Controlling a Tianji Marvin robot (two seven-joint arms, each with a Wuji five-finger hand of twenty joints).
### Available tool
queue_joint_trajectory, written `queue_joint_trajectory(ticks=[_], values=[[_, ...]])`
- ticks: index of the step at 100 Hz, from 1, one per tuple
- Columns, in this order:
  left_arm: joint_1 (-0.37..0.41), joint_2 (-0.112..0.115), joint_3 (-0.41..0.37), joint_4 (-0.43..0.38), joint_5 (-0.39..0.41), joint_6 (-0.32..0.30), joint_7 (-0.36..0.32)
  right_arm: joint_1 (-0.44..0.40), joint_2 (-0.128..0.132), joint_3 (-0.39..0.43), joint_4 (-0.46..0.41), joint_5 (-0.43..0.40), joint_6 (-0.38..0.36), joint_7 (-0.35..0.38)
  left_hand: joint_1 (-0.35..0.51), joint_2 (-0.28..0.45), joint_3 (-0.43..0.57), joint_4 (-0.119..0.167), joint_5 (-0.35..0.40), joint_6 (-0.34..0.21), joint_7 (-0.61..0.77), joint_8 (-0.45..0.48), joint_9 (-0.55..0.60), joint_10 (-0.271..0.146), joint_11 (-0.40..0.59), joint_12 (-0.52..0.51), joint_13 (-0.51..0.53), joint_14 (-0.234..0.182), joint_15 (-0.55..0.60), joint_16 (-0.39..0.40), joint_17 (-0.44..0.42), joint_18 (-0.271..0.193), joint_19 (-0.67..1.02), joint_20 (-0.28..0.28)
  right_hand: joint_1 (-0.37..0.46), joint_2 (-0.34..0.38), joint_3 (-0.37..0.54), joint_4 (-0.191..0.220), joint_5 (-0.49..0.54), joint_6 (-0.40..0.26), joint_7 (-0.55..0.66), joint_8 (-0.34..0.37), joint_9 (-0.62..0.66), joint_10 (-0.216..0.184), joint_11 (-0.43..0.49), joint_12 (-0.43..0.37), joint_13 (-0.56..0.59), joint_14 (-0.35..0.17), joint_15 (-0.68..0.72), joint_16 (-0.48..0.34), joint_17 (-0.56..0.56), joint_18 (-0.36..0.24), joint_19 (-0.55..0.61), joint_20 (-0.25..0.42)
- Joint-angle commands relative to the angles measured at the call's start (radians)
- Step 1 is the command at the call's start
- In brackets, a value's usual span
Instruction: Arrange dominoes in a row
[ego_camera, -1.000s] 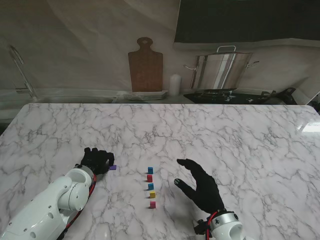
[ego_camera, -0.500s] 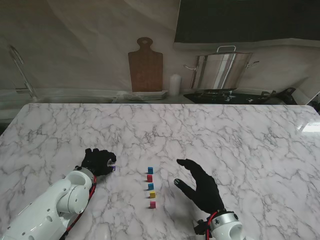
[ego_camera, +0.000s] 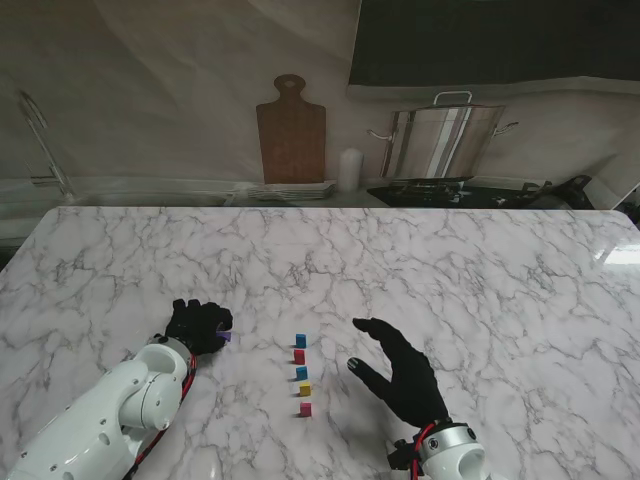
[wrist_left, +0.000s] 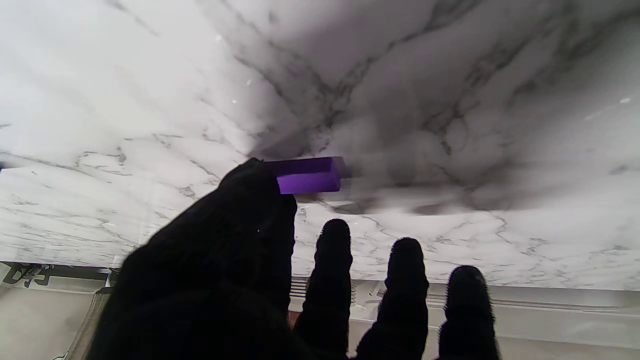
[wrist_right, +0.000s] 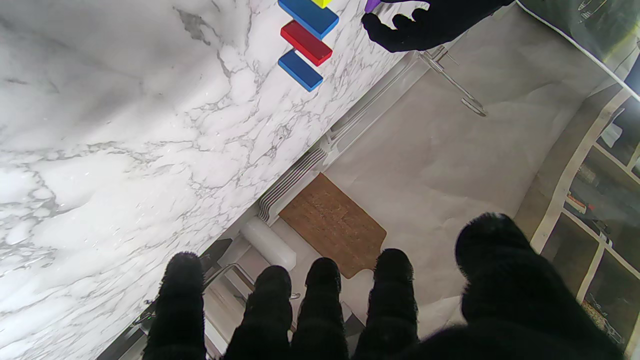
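The black-gloved left hand (ego_camera: 198, 326) pinches a small purple plastic domino (wrist_left: 307, 175) at its fingertips; it should carry it level toward the row of coloured dominoes (ego_camera: 301, 373) beside the open, idle right hand (ego_camera: 400, 372).

Five small rectangular domino blocks stand in a short line on the white marble, running from farther from me to nearer: a blue block (ego_camera: 300, 340), a red block (ego_camera: 299, 356), a second blue block (ego_camera: 301, 373), a yellow block (ego_camera: 305, 388) and a pink-magenta block (ego_camera: 305, 409). They sit close together with small gaps, the line drifting slightly rightward as it comes nearer. Well apart to their left is a sixth piece, a glossy purple rectangular block (wrist_left: 307, 175), pinched in my left hand's fingertips.
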Motion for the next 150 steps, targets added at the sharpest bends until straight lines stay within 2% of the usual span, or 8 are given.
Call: queue_joint_trajectory(ticks=[1,51,66,76,83,101,119,150], values=[[0.007,0.0,0.005,0.007,0.003,0.003,-0.021,-0.004,-0.001,-0.002,-0.001,-0.001,0.005,0.0,0.041,-0.036,0.005,-0.022,0.013,0.019,0.076,0.038,-0.04,0.016,0.008,-0.009,-0.024,0.0,0.007,0.012,-0.014,-0.007,-0.008,0.007,0.026,0.037,-0.016,0.029,-0.033,-0.018,0.004,0.013,-0.021,-0.011,0.011,0.003,-0.009,-0.027,-0.018,-0.012,-0.003,-0.035,0.011,0.017],[0.0,0.0,0.013,0.017,-0.001,-0.002,-0.019,-0.003,-0.001,0.0,0.0,0.002,0.003,-0.001,0.122,-0.068,-0.028,-0.02,-0.058,0.027,0.469,0.37,0.015,0.027,0.036,-0.001,0.017,0.01,0.033,0.011,-0.011,0.005,0.057,0.003,0.026,0.038,-0.017,0.029,-0.033,-0.017,0.004,0.013,-0.021,-0.012,0.012,0.004,-0.009,-0.025,-0.018,-0.012,-0.002,-0.035,0.012,0.017],[-0.004,0.0,0.015,0.021,-0.003,-0.009,-0.016,-0.003,-0.002,0.0,0.0,0.003,0.004,-0.001,0.106,-0.073,0.026,-0.031,-0.052,-0.044,0.482,0.453,0.191,-0.022,0.11,0.022,0.121,-0.002,0.065,0.016,-0.006,0.01,0.151,-0.004,0.027,0.038,-0.017,0.029,-0.033,-0.018,0.004,0.013,-0.021,-0.012,0.012,0.004,-0.009,-0.025,-0.018,-0.012,-0.003,-0.034,0.012,0.017],[-0.008,-0.001,0.018,0.027,-0.005,-0.013,-0.011,-0.002,-0.002,0.0,0.001,0.004,0.004,-0.002,0.142,-0.101,0.002,-0.035,-0.039,-0.075,0.486,0.481,0.464,-0.106,-0.055,0.298,0.208,-0.03,0.098,0.024,0.007,0.01,0.229,-0.048,0.026,0.038,-0.017,0.029,-0.033,-0.017,0.004,0.013,-0.021,-0.012,0.011,0.003,-0.009,-0.025,-0.018,-0.012,-0.003,-0.035,0.012,0.017],[-0.011,-0.001,0.02,0.031,-0.006,-0.014,-0.004,-0.002,-0.002,0.0,0.001,0.004,0.004,-0.001,0.156,-0.109,0.004,-0.033,-0.034,-0.089,0.495,0.489,0.523,-0.12,-0.023,0.34,0.233,-0.043,0.113,0.029,0.017,0.007,0.245,-0.048,0.027,0.038,-0.017,0.029,-0.034,-0.018,0.004,0.013,-0.02,-0.012,0.012,0.004,-0.009,-0.025,-0.018,-0.012,-0.003,-0.034,0.012,0.017],[-0.011,-0.001,0.019,0.031,-0.001,-0.015,0.0,-0.001,-0.002,-0.001,0.002,0.004,0.004,-0.001,0.153,-0.116,0.02,-0.043,-0.083,-0.083,0.408,0.439,0.506,-0.142,0.045,0.306,0.225,-0.045,0.12,0.031,0.01,0.004,0.265,-0.07,0.026,0.039,-0.017,0.029,-0.034,-0.017,0.004,0.013,-0.021,-0.011,0.011,0.004,-0.009,-0.025,-0.018,-0.012,-0.003,-0.035,0.012,0.017],[-0.012,0.0,0.016,0.031,0.005,-0.021,0.001,0.0,-0.002,-0.002,0.003,0.004,0.003,-0.001,0.148,-0.121,0.025,-0.043,-0.099,-0.043,0.203,0.277,0.496,-0.168,0.072,0.289,0.216,-0.045,0.114,0.028,0.005,0.001,0.265,-0.077,0.026,0.038,-0.018,0.029,-0.034,-0.017,0.004,0.013,-0.021,-0.012,0.011,0.004,-0.009,-0.025,-0.018,-0.012,-0.003,-0.035,0.012,0.017],[-0.016,0.002,0.017,0.035,0.011,-0.037,-0.002,0.001,-0.002,-0.002,0.004,0.004,0.003,-0.002,0.154,-0.119,0.019,-0.039,0.031,-0.01,0.11,0.114,0.499,-0.163,0.07,0.29,0.189,-0.033,0.103,0.027,-0.009,0.003,0.257,-0.078,0.026,0.038,-0.017,0.029,-0.034,-0.017,0.004,0.013,-0.021,-0.012,0.011,0.004,-0.008,-0.025,-0.018,-0.011,-0.002,-0.034,0.012,0.017]])
